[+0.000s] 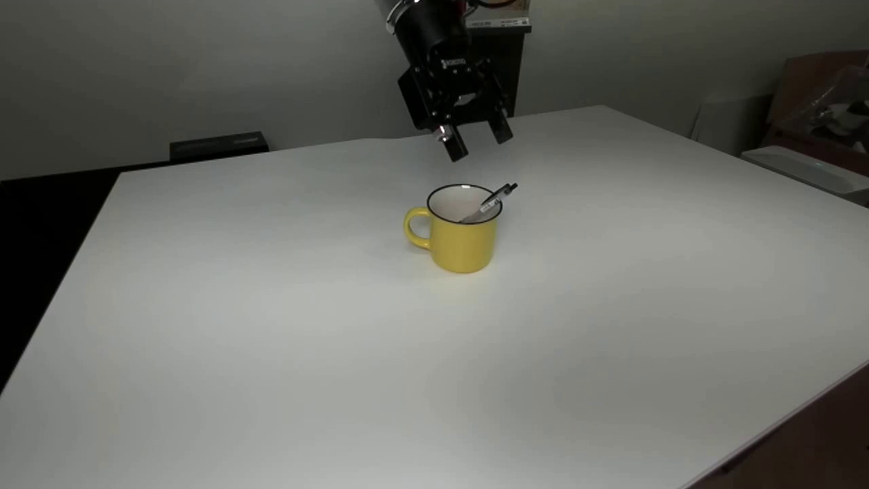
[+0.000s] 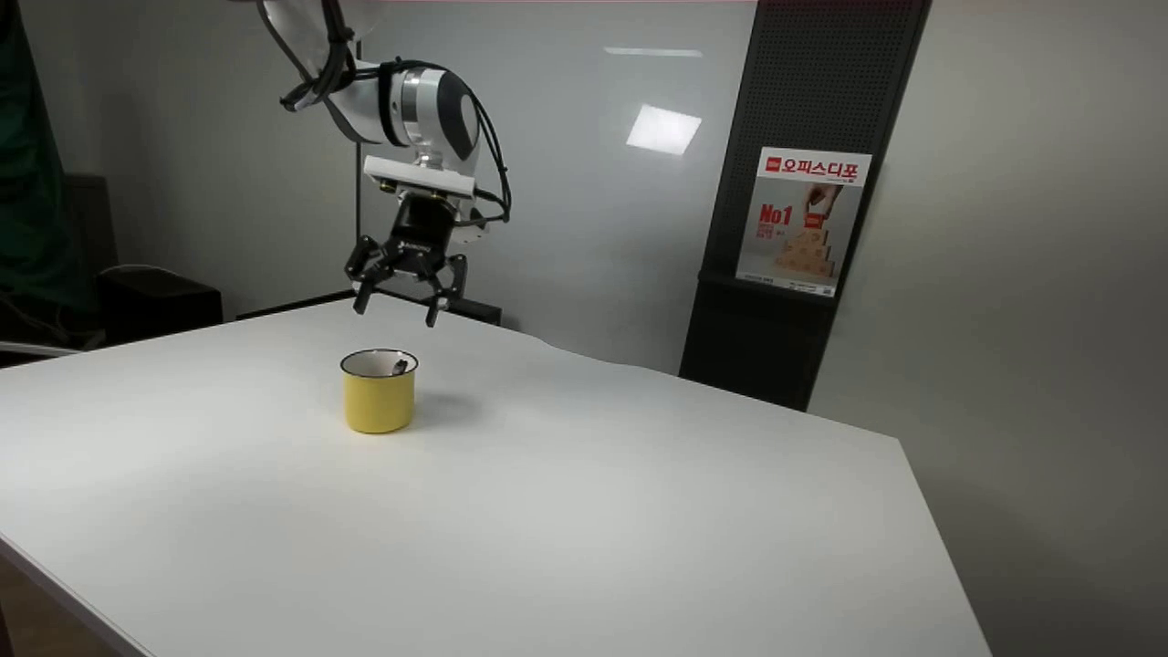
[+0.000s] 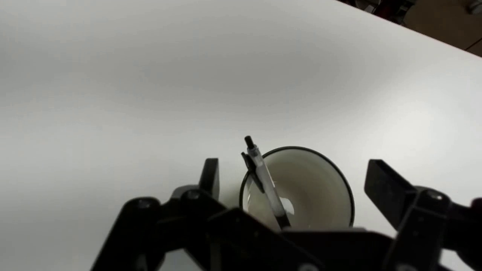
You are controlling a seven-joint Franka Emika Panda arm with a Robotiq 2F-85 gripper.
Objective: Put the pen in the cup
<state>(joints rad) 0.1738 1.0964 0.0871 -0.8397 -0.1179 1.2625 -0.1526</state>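
Finishing up is, we judge, the step in hand: the pen (image 3: pixel 266 182) is in the cup (image 1: pixel 463 246), so what remains is to take the gripper (image 1: pixel 481 145) clear. Reading left to right in an exterior view, we find the cup's handle (image 1: pixel 409 229), its white inside, then the pen leaning on the rim (image 1: pixel 447 220), lower end within and button end poking out past the right side. Above hangs the gripper, apart from both, its fingers (image 3: pixel 388 190) spread wide and holding nothing; the wrist view sets the pen between them, nearer the one on that picture's left. We think the next move calls for a plain lift up and back, without any sideways swing, since a knock to the pen's raised end could shift it or the cup.

Under the cup we see a smooth white surface (image 2: pixel 584 511), with a soft shadow (image 2: pixel 447 408) falling to the cup's right in an exterior view. Behind it, from left to right, we make out a green cloth (image 2: pixel 36 182), a black box (image 2: pixel 160 301), a pale grey wall (image 2: pixel 566 228) carrying a bright patch of light (image 2: pixel 663 130), and a dark panel (image 2: pixel 826 82) with a poster (image 2: pixel 803 219) on it.
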